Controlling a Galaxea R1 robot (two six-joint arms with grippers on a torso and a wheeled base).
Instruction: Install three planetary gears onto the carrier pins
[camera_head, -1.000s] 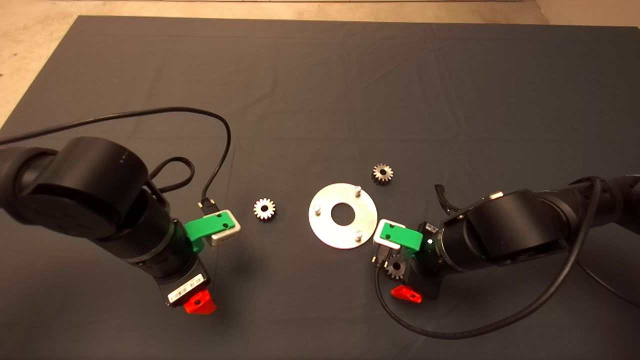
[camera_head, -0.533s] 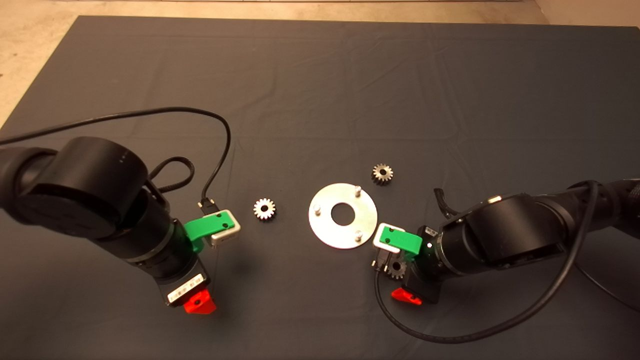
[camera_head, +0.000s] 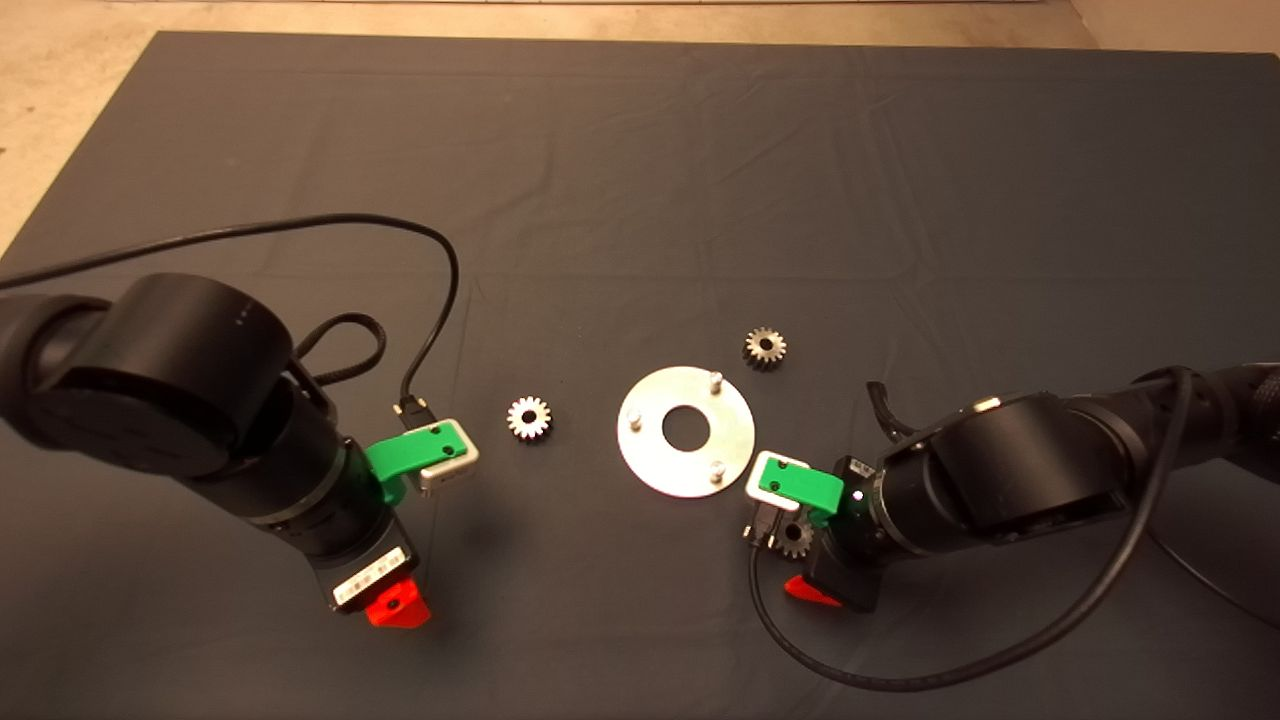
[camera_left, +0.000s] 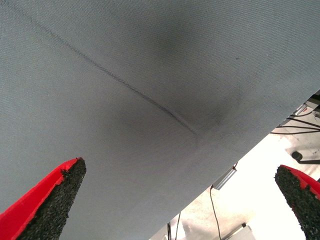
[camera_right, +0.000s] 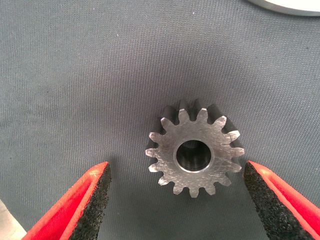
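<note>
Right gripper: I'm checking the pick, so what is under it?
Under the right gripper a planetary gear lies flat on the mat between open fingers. In the head view the gripper partly covers it.

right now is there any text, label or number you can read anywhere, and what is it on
No text can be read.
White label on the left arm's wrist, by the left tool: dark print, too small to read.
Gear between the right tool's open fingers: bare metal, no marking.
Disc and mat: no marking seen.
</note>
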